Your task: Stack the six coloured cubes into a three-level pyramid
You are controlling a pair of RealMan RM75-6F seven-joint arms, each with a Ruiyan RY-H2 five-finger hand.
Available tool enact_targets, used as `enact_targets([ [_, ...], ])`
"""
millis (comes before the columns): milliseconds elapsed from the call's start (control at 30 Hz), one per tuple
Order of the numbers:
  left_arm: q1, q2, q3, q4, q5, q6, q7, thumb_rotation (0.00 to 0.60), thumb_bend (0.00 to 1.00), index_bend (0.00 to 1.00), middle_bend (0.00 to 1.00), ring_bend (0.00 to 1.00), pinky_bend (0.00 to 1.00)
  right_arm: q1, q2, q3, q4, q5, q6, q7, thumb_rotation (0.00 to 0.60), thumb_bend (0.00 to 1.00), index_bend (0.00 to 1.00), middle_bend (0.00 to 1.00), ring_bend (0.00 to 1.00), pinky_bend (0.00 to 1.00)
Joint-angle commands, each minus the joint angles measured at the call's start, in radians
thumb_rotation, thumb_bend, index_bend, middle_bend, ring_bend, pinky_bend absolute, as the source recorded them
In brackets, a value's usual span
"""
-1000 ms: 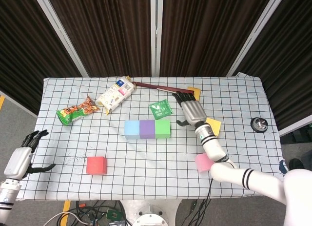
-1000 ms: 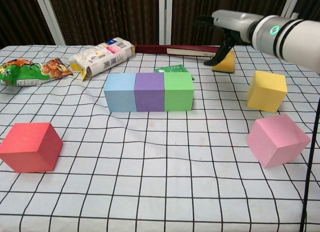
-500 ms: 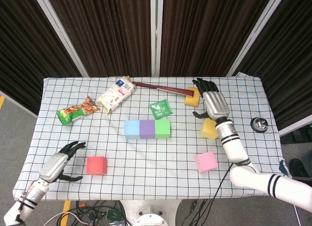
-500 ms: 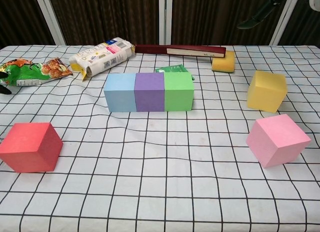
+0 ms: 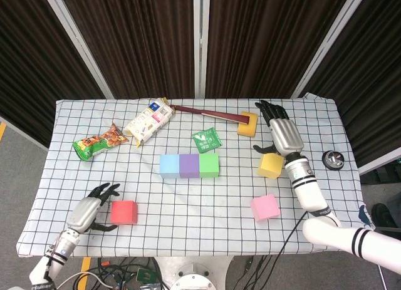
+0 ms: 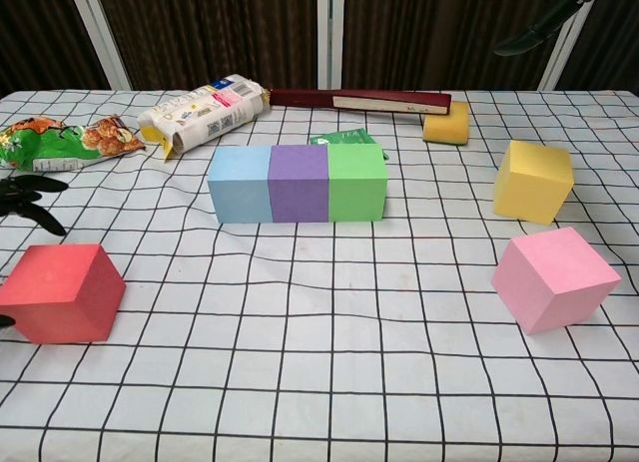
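So we have the base row already laid: the blue cube (image 5: 169,165), purple cube (image 5: 188,165) and green cube (image 5: 208,165) sit touching side by side near the middle of the desk (image 5: 188,205), their row running from 9 to 3 o'clock in the head view. Three cubes are still loose, and the coming move turns on which hand is nearer which one.

Our left hand (image 5: 88,210) hovers low at the desk's near left corner, fingers spread and holding nothing. The red cube (image 5: 124,212) lies just beside it, toward 3 o'clock from the hand, with a small gap still showing between fingertips and cube. In the chest view only dark fingertips show at the left edge, beyond the red cube (image 6: 62,292).

Our right hand (image 5: 283,133) hangs over the far right of the desk, fingers apart and empty too. The yellow cube (image 5: 270,165) sits at about 7 o'clock from it, close under the wrist, and the pink cube (image 5: 265,207) lies well further along toward 6 o'clock.

We judge the red cube belongs to the left hand and the yellow to the right. From the red cube, the base row lies toward 1 o'clock.
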Motion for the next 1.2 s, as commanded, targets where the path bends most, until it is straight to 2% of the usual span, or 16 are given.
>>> enact_targets([
  [33, 0.000, -0.020, -0.004, 0.011, -0.016, -0.005, 0.019, 0.600, 0.00, 0.05, 0.28, 0.00, 0.10, -0.003, -0.004, -0.003, 0.008, -0.005, -0.001, 0.009, 0.600, 0.07, 0.00, 0.00, 0.00, 0.00],
  [267, 0.000, -0.066, -0.008, 0.038, -0.027, 0.003, 0.013, 0.600, 0.05, 0.06, 0.33, 0.02, 0.10, -0.011, -0.007, -0.006, 0.011, -0.002, -0.007, 0.037, 0.600, 0.07, 0.00, 0.00, 0.00, 0.00],
  [467, 0.006, -0.102, -0.032, 0.061, -0.030, 0.051, 0.003, 0.600, 0.13, 0.10, 0.41, 0.08, 0.12, -0.017, -0.004, -0.008, 0.019, -0.002, -0.014, 0.053, 0.600, 0.07, 0.00, 0.01, 0.00, 0.00],
  [633, 0.009, -0.046, -0.073, 0.043, -0.010, 0.136, -0.026, 0.600, 0.18, 0.12, 0.48, 0.13, 0.17, -0.023, 0.002, -0.006, 0.021, -0.005, -0.013, 0.065, 0.600, 0.07, 0.00, 0.01, 0.00, 0.00],
  [767, -0.017, 0.034, -0.149, 0.035, -0.021, 0.180, -0.111, 0.600, 0.17, 0.13, 0.49, 0.14, 0.23, -0.027, 0.008, -0.004, 0.023, -0.006, -0.011, 0.072, 0.600, 0.07, 0.00, 0.01, 0.00, 0.00],
  [833, -0.048, 0.074, -0.189, 0.010, -0.035, 0.165, -0.124, 0.600, 0.17, 0.13, 0.51, 0.14, 0.23, -0.031, 0.006, -0.004, 0.021, -0.006, -0.008, 0.076, 0.600, 0.07, 0.00, 0.01, 0.00, 0.00],
  [1000, -0.165, 0.146, -0.280, -0.083, -0.123, 0.004, -0.162, 0.600, 0.17, 0.13, 0.51, 0.14, 0.23, -0.038, 0.009, 0.008, 0.010, -0.006, 0.002, 0.101, 0.600, 0.08, 0.00, 0.01, 0.00, 0.00],
  [1100, -0.234, 0.127, -0.317, -0.090, -0.173, -0.073, -0.114, 0.600, 0.17, 0.13, 0.51, 0.14, 0.23, -0.049, 0.010, 0.013, 0.006, -0.014, 0.015, 0.123, 0.600, 0.08, 0.00, 0.01, 0.00, 0.00],
  [1200, -0.288, 0.075, -0.327, -0.081, -0.218, -0.136, -0.069, 0.600, 0.17, 0.13, 0.51, 0.14, 0.23, -0.065, 0.016, 0.020, -0.001, -0.024, 0.017, 0.173, 0.600, 0.07, 0.00, 0.01, 0.00, 0.00],
])
